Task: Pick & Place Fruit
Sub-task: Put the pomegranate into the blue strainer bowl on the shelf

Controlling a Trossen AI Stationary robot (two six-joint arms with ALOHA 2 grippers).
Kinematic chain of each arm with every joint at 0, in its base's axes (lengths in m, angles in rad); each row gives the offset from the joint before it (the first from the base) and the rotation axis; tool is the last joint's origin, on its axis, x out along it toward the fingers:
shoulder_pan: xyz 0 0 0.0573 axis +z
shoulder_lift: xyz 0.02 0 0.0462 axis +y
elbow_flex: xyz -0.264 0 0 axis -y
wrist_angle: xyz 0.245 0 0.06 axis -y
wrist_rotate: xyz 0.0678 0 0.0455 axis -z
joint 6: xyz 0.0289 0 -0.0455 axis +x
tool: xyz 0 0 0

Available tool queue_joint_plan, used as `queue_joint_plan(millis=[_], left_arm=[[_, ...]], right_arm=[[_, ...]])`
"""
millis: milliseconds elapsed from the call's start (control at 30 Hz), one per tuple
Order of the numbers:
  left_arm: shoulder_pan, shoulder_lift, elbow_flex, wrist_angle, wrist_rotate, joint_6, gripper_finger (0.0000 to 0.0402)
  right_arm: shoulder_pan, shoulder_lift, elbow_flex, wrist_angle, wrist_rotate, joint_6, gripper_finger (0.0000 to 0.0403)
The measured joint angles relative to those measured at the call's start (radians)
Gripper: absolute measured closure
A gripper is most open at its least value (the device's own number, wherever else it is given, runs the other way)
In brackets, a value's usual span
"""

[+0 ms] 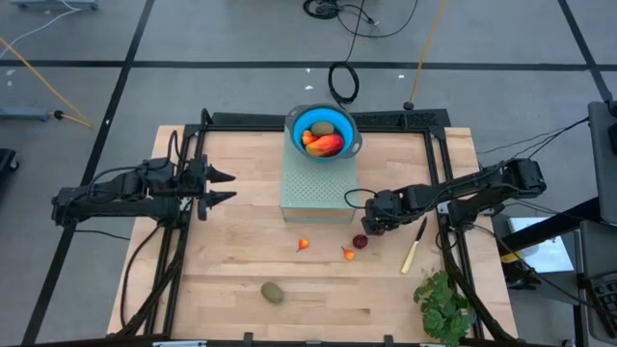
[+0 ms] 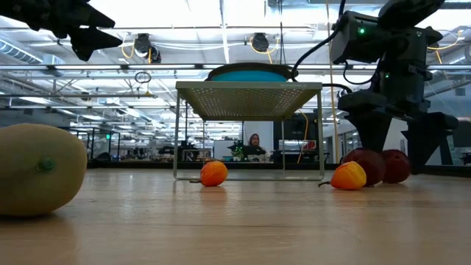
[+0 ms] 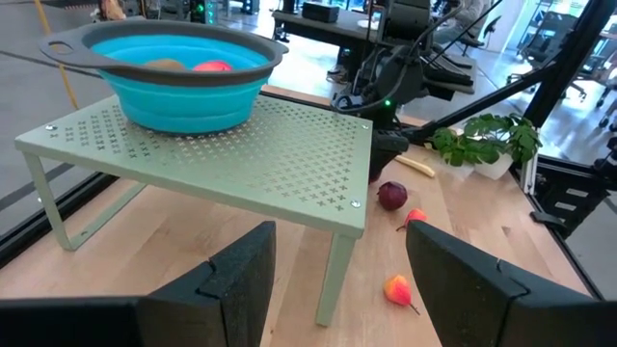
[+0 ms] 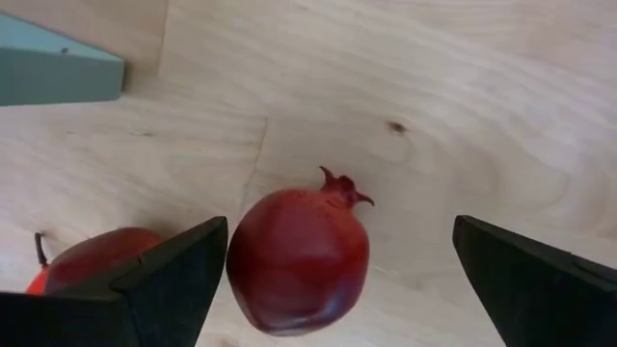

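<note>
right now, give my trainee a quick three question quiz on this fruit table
1. True or false: the blue bowl sits on the perforated green stand.
2. Which fruit lies between the open fingers of the right tool? A) brownish-green oval B) dark red round fruit C) small orange piece
3. Fill in: the yellow-handled knife lies beside the leafy green ____.

Key: 1 true; 2 B; 3 bunch.
</note>
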Motion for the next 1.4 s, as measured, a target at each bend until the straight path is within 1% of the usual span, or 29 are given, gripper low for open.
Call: queue_joint_plan(millis=[600, 767, 1000, 1100, 1300, 1400], left_arm=[[0.0, 0.0, 0.0, 0.0, 0.0, 0.001, 0.0167], [0.0, 0.0, 0.0, -0.001, 0.0, 0.002, 0.0167], [0.0, 0.0, 0.0, -0.001, 0.0, 0.003, 0.0167], [0.0, 0.0, 0.0, -0.001, 0.0, 0.003, 0.0167], [0.0, 0.0, 0.0, -0.001, 0.0, 0.003, 0.0167], [0.0, 0.0, 0.0, -0.001, 0.0, 0.002, 0.0167]], right_arm=[[0.0, 0.005, -0.001, -0.007, 0.002, -0.004, 0.0009], [0.0, 0.005, -0.024, 0.001, 0.001, 0.002, 0.0009], [0.0, 0.005, -0.025, 0.002, 0.0, 0.003, 0.0011], [0.0, 0.005, -0.025, 0.001, 0.001, 0.003, 0.0026], [0.0, 0.005, -0.025, 0.001, 0.001, 0.003, 0.0091], [0.0, 0.005, -0.025, 0.001, -0.001, 0.013, 0.0117]])
